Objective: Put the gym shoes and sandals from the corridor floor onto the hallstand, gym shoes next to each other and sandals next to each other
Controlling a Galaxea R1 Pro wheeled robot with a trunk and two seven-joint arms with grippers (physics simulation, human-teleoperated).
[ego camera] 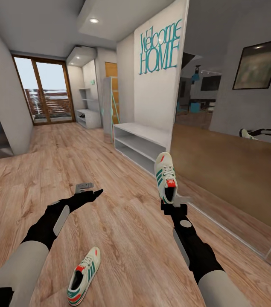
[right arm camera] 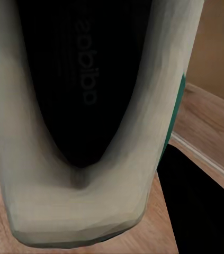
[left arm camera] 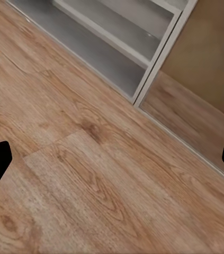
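Floor sneaker (ego camera: 84, 276), left hand (ego camera: 89, 190) outstretched, fingers spread, right hand (ego camera: 174, 204) raised, gripping second sneaker (ego camera: 165, 176)

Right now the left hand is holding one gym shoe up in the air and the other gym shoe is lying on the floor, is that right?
Not quite: the head view shows the right hand holding that gym shoe up, not the left. The left hand is open and holds nothing. The other gym shoe does lie on the floor.

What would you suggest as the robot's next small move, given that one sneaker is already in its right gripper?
Probably drive on toward the hallstand far down the corridor, keeping the right gripper shut on the gym shoe. That shoe is lifted off the floor, and the plain white bench nearby lacks upper shelves. The second gym shoe lies beside the robot; the open left gripper can fetch it later.
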